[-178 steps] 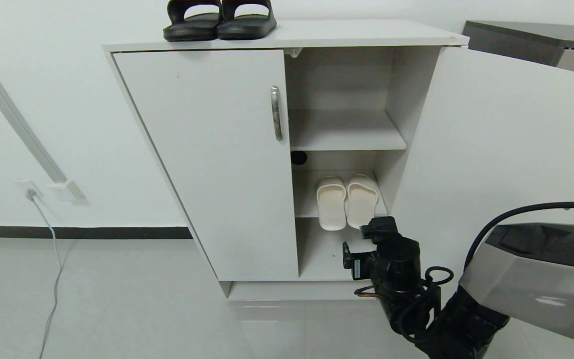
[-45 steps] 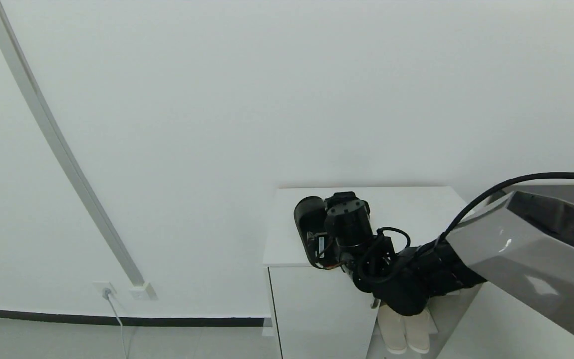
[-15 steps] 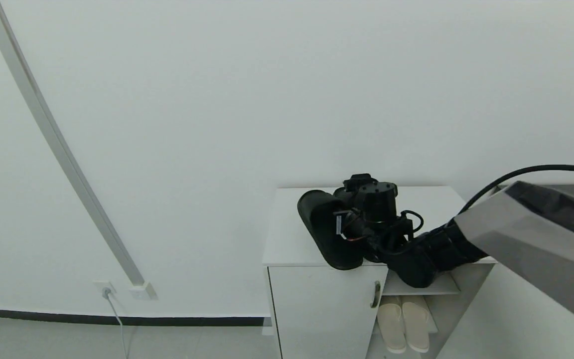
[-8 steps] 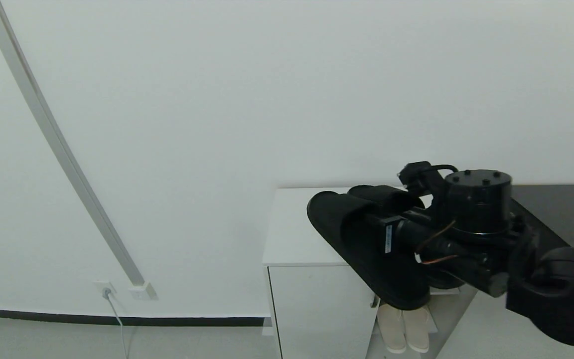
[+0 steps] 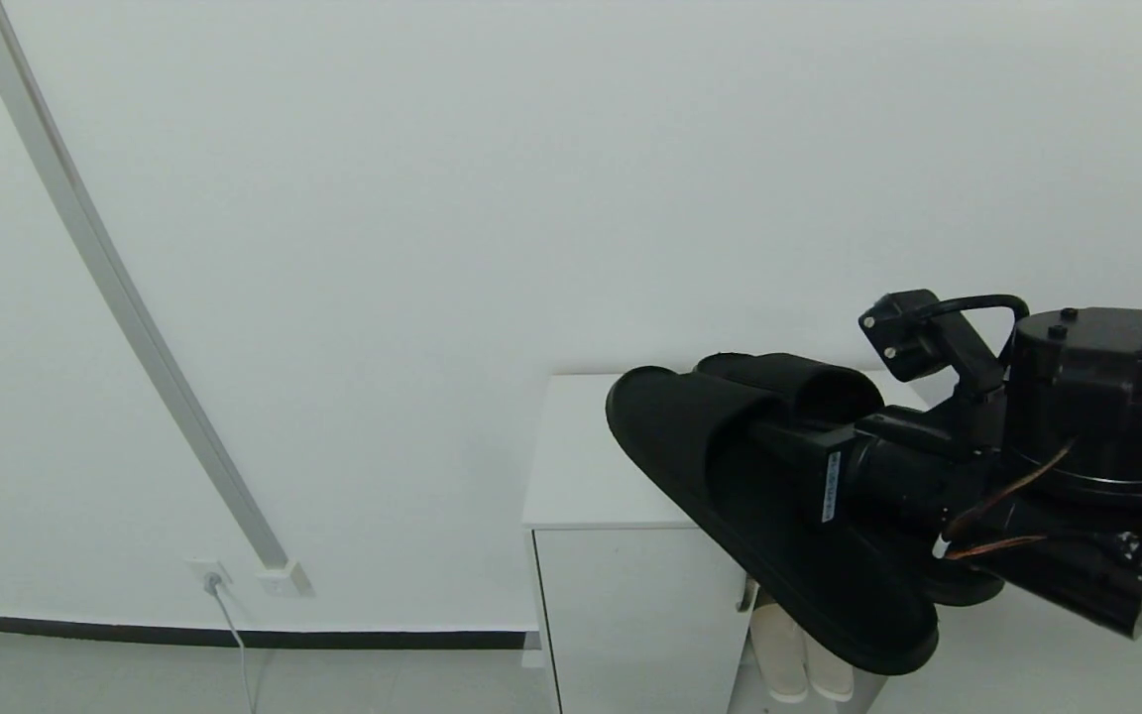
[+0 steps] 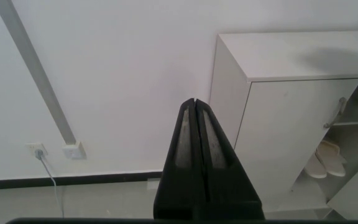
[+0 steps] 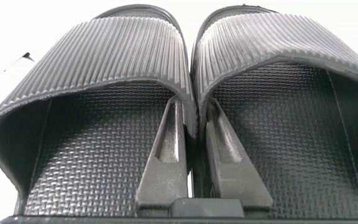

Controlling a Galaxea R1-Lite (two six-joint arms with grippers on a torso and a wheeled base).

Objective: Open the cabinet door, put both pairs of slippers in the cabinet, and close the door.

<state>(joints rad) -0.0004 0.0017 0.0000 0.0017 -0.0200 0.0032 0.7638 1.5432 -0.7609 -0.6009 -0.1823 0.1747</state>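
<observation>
I read my left gripper [image 6: 194, 155] with jaws pressed together, nothing between them. In the head view there's a wall socket [image 5: 209, 575] at 7 o'clock. At 5 o'clock is the cabinet [image 5: 581, 466], its left door [image 5: 630, 615] shut and the right side open. The white slippers [image 6: 328, 158] sit side by side on a shelf inside, 5 o'clock from the door handle [image 6: 340, 111]. At 4 o'clock the black slippers [image 5: 730, 466] hang in the air before the cabinet top, toes toward 10 o'clock. My right gripper [image 7: 194, 149] pinches their touching inner walls, one finger inside each.
</observation>
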